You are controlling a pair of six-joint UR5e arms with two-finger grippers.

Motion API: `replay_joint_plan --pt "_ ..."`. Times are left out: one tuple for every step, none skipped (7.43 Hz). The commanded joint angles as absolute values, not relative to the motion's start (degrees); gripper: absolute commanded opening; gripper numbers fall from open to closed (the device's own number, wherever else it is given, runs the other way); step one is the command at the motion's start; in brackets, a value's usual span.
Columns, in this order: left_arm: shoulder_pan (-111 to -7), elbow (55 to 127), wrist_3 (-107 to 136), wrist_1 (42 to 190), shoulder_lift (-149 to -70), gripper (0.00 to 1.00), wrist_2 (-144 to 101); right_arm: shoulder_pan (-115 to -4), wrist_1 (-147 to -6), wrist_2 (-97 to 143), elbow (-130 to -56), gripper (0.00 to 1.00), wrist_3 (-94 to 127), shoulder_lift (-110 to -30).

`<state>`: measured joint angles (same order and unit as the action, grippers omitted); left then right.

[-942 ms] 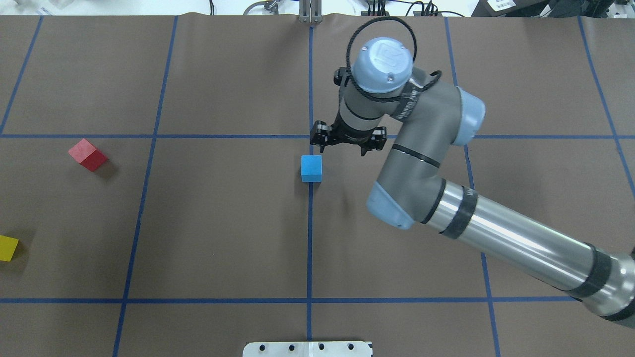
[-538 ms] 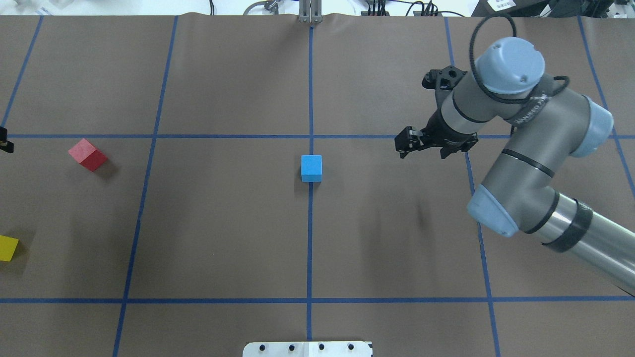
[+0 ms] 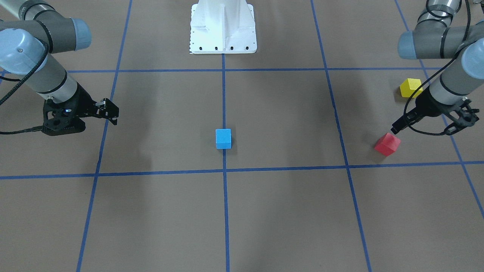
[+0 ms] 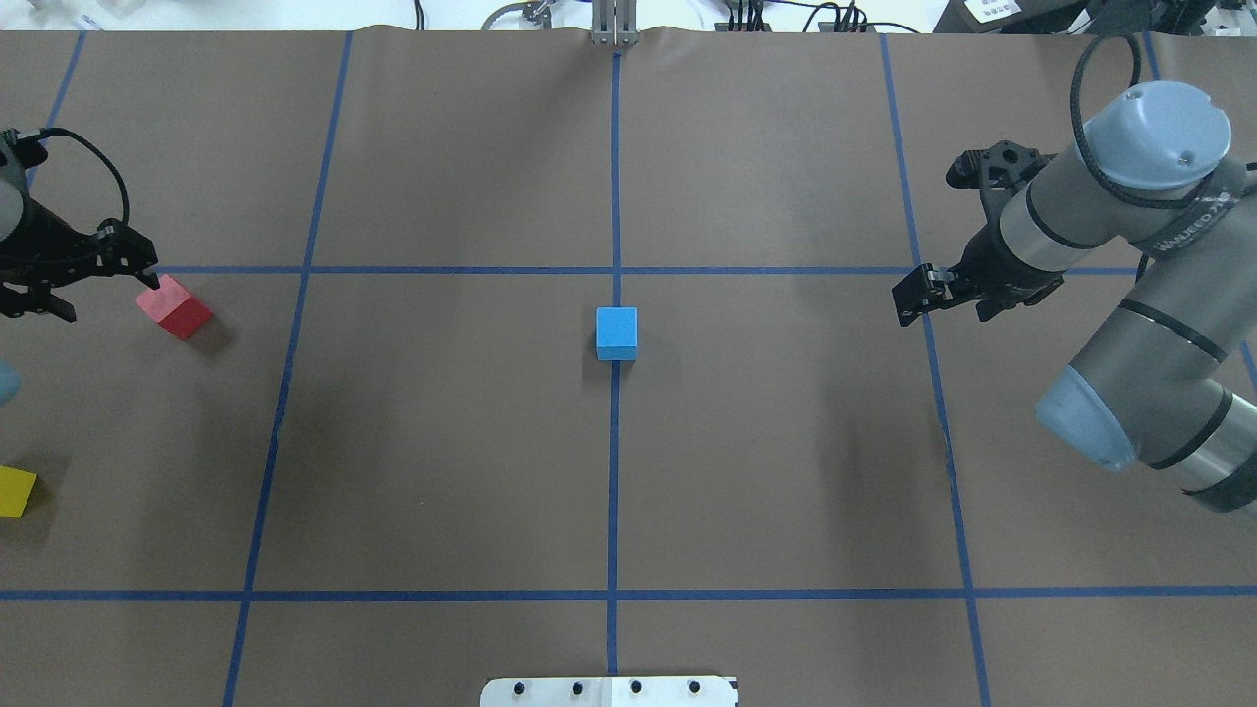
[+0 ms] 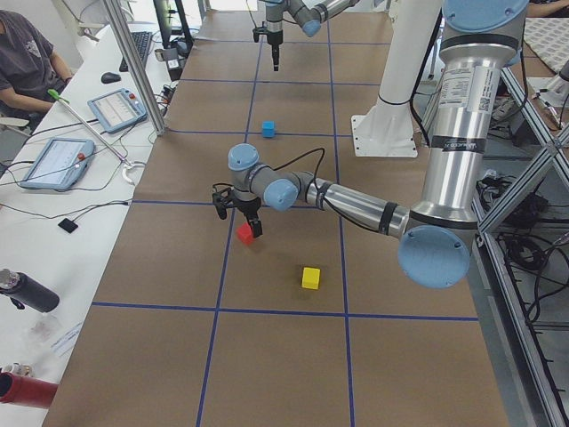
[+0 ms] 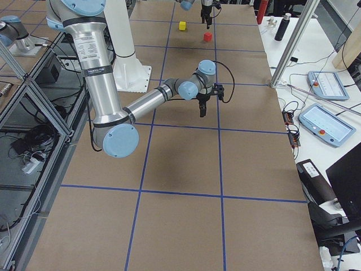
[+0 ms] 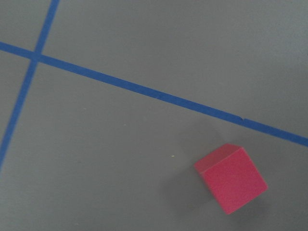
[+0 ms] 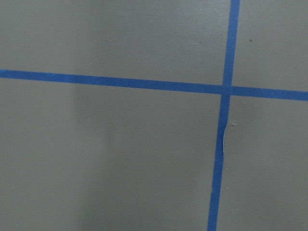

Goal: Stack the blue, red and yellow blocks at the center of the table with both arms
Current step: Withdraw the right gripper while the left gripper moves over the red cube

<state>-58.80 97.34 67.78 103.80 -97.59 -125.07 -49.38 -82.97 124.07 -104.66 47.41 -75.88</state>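
**Squarely at mid-table sat the blue block, with an open claw over the red**

The blue block [image 4: 617, 334] rested at the centre of the table [image 4: 442, 442]. It was a cube with no long axis, and its faces ran parallel to the table's edges and to the blue tape lines [image 4: 614, 491], one of which passed beneath it. The red block [image 4: 174, 306] lay near the left edge, turned diagonally so that its corners pointed toward the edges. The yellow block [image 4: 15, 491] sat right at the left edge, nearer the robot's side and well apart from the red one.

The left arm reached out along the left edge with its wrist pointing down. The left claw [image 4: 103, 295] hung with its fingers spread wide, empty, and its fingertips were well above the red block. It did not touch the block. The right arm was bent at the elbow near the right edge. The right claw [image 4: 943, 314] also pointed down, spread and empty, over a crossing of tape lines.

All three blocks were matte, sharp-edged cubes. The table wore a dull brown sheet.
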Motion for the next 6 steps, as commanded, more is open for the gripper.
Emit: replay_joint_plan --pt "-56.95 93.62 71.19 103.97 -101.5 1.0 -123.57 -49.48 -82.97 123.75 -104.42 0.99 47.29 -76.29" --pt "-56.52 92.99 71.37 103.97 -102.56 1.0 -123.49 -49.48 -82.97 123.58 -104.24 0.99 47.2 -76.38" --pt "-55.73 92.03 71.45 103.8 -103.53 1.0 -122.96 -49.48 -82.97 123.57 -104.24 0.99 47.28 -76.46" --pt "-55.64 91.93 71.72 103.89 -103.45 1.0 -122.87 -49.48 -82.97 123.49 -104.24 0.99 47.29 -76.46" --pt "-55.72 92.63 71.2 103.97 -102.84 1.0 -122.61 -49.48 -82.97 123.4 -104.24 0.99 47.29 -76.46" --pt "-55.64 92.64 71.19 103.8 -102.92 1.0 -122.61 -49.48 -82.97 123.4 -104.24 0.99 47.29 -76.46"
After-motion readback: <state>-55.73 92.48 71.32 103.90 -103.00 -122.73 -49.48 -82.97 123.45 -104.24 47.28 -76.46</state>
